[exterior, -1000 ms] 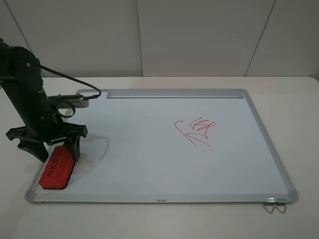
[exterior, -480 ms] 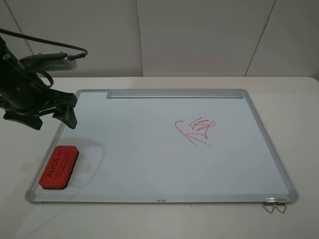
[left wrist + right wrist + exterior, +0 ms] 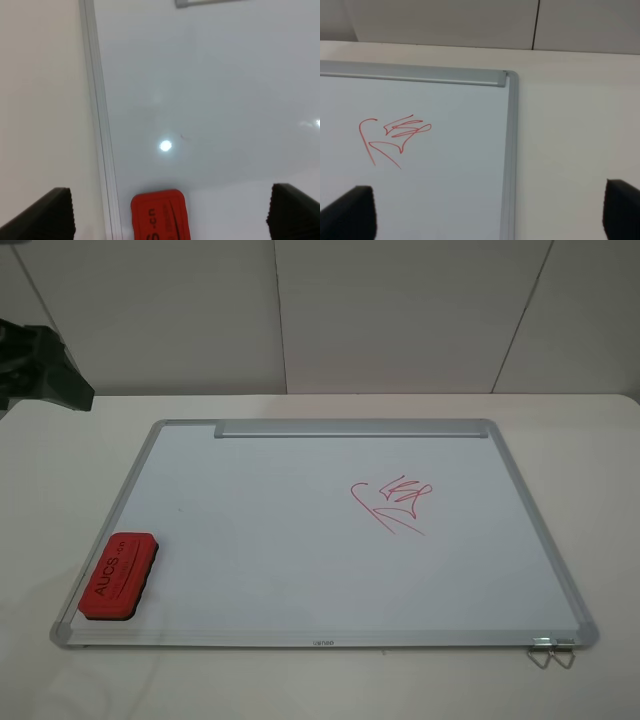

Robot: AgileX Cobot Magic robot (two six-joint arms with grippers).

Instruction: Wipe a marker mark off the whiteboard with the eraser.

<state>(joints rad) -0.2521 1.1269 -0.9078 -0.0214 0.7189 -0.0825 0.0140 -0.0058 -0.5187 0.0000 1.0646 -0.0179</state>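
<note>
The whiteboard [image 3: 300, 570] lies flat on the table. The compact red zigzag marker mark [image 3: 408, 490] sits right of the board's centre, touching a wider hooked red scribble [image 3: 372, 508]. The red eraser [image 3: 118, 575] with black "AUCS" lettering rests on the board's near left corner, held by nothing. My left gripper [image 3: 42, 372] hangs high at the far left, well away from it; the left wrist view shows this gripper [image 3: 172, 214] open above the eraser [image 3: 160, 216]. In the right wrist view my right gripper [image 3: 484, 212] is open, with the mark [image 3: 407, 127] ahead.
A grey tray strip [image 3: 350, 428] runs along the board's far edge. A metal clip [image 3: 550, 650] sticks out at the near right corner. White table [image 3: 600, 490] surrounds the board, and a panelled wall stands behind.
My left gripper let go of the eraser, rose and pulled back to the far left edge of view. The eraser stays on the board's near left corner.
</note>
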